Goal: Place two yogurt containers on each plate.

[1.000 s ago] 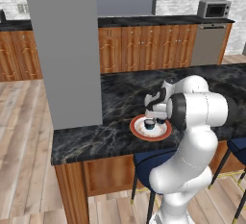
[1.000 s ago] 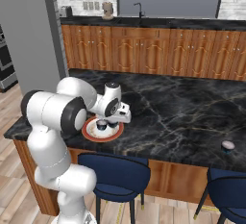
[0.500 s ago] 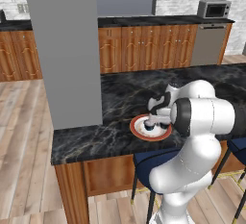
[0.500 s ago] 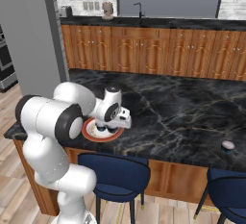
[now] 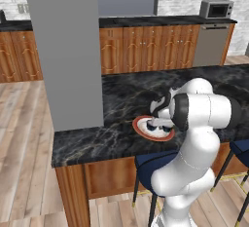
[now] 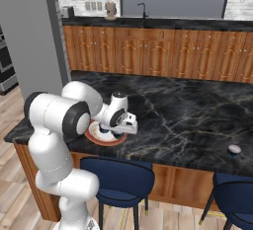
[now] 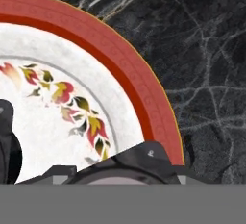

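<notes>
- Gripper (image 6: pixel 114 133) sits low over the red-rimmed plate (image 5: pixel 141 127) on the black counter (image 6: pixel 188 110), hand pointing down at the dish.
- Plate lies at the counter's near edge, above a blue stool (image 6: pixel 116 177).
- Dark shapes show on the plate beneath the hand in the left base view, likely a cup (image 5: pixel 156 127); too small to count them.
- From the hand view, the plate's rim (image 7: pixel 139 83) curves across the frame, with a painted leaf motif (image 7: pixel 91 122) on its white middle; a dark rounded form at the bottom edge may be a cup between the tips, though I cannot be sure.
- Jaws: partly apart, and whether they grasp a cup or have let go I cannot tell.
- One more cup (image 6: pixel 234 149) stands on the counter far to the right of the plate, near the front edge.
- Doing this step well, as I judge it: set the cup flat on the white centre, clear of the raised rim and of any cup beside it, release fully, then lift straight up so the tips do not drag it over.
- Risk: a sideways pull could tip such a small cup or nudge it off the plate.
- Writing: none legible anywhere; no brand or label can be read on plate, cups or the microwave (image 5: pixel 216 9) beyond the plate.
</notes>
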Motion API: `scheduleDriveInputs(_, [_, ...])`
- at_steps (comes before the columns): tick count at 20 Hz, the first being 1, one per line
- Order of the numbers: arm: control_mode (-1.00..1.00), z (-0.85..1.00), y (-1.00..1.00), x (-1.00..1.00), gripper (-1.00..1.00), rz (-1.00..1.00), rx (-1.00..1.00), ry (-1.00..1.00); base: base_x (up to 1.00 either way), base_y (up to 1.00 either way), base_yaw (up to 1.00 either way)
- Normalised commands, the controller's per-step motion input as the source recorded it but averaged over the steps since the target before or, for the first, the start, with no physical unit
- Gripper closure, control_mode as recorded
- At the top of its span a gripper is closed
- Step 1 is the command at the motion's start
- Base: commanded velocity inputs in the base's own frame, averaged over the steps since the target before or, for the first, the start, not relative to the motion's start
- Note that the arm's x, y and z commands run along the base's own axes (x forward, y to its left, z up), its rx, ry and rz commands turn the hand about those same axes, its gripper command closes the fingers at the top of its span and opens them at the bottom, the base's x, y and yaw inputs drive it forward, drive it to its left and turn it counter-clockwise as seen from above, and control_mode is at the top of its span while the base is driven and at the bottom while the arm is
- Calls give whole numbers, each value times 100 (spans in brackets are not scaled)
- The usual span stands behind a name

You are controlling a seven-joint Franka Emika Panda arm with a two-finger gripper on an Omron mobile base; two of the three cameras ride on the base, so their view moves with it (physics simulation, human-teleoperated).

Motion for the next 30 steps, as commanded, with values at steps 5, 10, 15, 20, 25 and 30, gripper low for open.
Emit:
scheduleDriveInputs(5, [-100,-3,37,0,-100,0,0,2,0,0,0])
scheduleDriveInputs(10, [-100,0,49,-3,-100,0,0,2,0,0,0])
scheduleDriveInputs(15, [-100,8,3,-20,-100,0,0,0,0,0,0])
scheduleDriveInputs(20, [-100,30,0,-21,-100,0,0,1,0,0,0])
scheduleDriveInputs(25, [-100,59,0,-52,-100,0,0,0,0,0,0])
scheduleDriveInputs(30, [-100,58,1,-69,-100,0,0,-3,0,0,0])
